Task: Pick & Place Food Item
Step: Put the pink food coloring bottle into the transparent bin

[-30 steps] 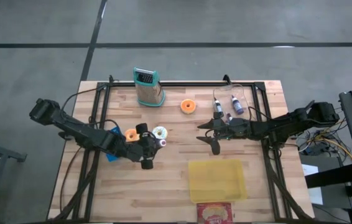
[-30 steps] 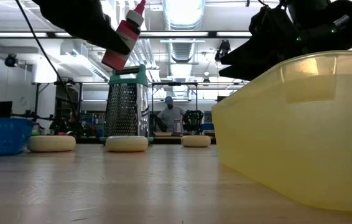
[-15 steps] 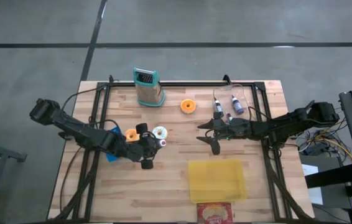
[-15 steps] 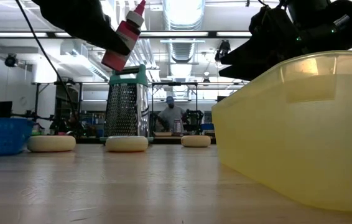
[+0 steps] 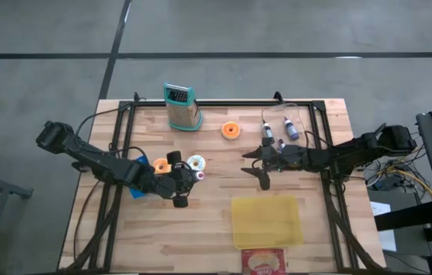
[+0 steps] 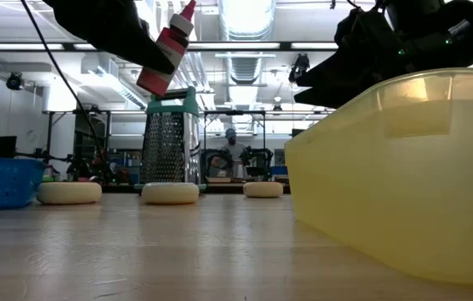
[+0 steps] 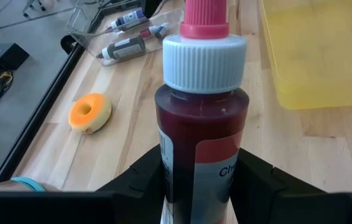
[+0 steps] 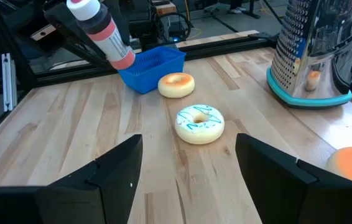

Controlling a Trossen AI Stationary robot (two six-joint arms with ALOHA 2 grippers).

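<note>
A small bottle of red liquid (image 7: 201, 124) with a white ribbed cap and pink nozzle hangs above the table's left middle, my left gripper (image 5: 186, 180) shut on it. It also shows in the low view as a tilted bottle (image 6: 166, 48). Below and beside it, a white donut with blue drizzle (image 5: 196, 162) and a yellow-orange donut (image 5: 160, 164) lie flat on the wood. Another orange donut (image 5: 231, 131) lies farther back. My right gripper (image 5: 255, 169) hovers open at the table's middle, facing the donuts, nothing between its fingers. My left gripper pinches the bottle's body (image 7: 163, 163) below the shoulder between its two fingers (image 7: 135, 182), which come from the table's left, slanting down. The bottle is lifted clear of the table and tilted, its nozzle (image 6: 188, 10) pointing up and away from the gripper.
A blue basket (image 5: 137, 189) sits under the left arm. A metal grater with a teal base (image 5: 182, 108) stands at the back. A yellow tub (image 5: 267, 220) and a red packet (image 5: 263, 261) lie near the front edge. A clear tray with small bottles (image 5: 285, 126) is back right.
</note>
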